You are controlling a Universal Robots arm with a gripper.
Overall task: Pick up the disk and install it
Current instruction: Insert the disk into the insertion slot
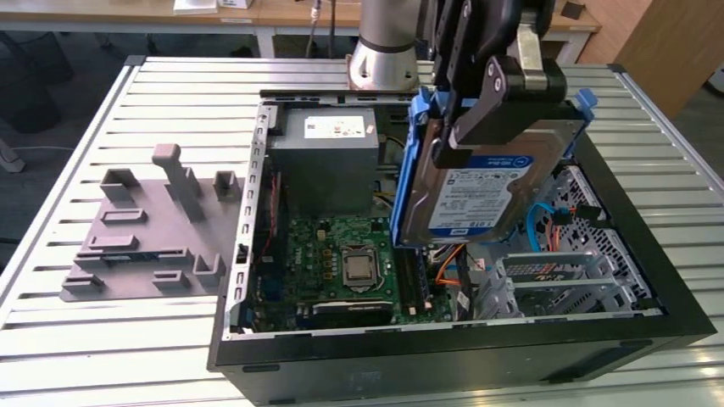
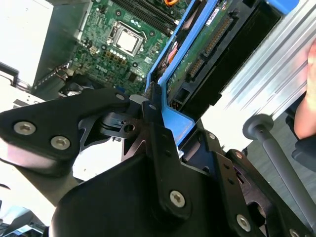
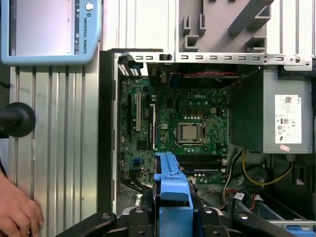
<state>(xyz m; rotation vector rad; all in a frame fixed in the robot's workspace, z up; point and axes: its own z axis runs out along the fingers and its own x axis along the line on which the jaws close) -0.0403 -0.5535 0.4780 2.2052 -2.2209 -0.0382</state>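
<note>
In the exterior view, the gripper (image 1: 489, 119) hangs over the open computer case (image 1: 453, 356) in the upper part of the frame, toward the exterior view's right. Its jaws are closed on the upper edge of the disk (image 1: 481, 191). The disk hangs tilted well up on edge, label facing out, clear above the motherboard (image 1: 328, 263) and just beside the grey power supply (image 1: 325, 157). Holding it by one edge leaves the lower end free, which looks suited to a slot. The silver drive cage (image 1: 565, 280) sits below it, nearer the exterior view's right. A grey fixture plate (image 1: 136, 242) lies on the slatted counter (image 1: 68, 153) at the exterior view's left.

In the second wrist view, the black gripper (image 2: 157, 116) pinches the blue carrier bracket (image 2: 173, 123). The disk's green circuit board (image 2: 205, 47) runs away from it, with the motherboard (image 2: 116, 47) beyond.

In the first wrist view, the carrier bracket (image 3: 170, 185) stands between the closed jaws of the gripper (image 3: 173, 217), over the motherboard (image 3: 190, 123). The power supply (image 3: 286, 118) lies alongside. A hand (image 3: 17, 210) rests on the counter (image 3: 59, 148) outside the case, near a teach pendant (image 3: 49, 29).
</note>
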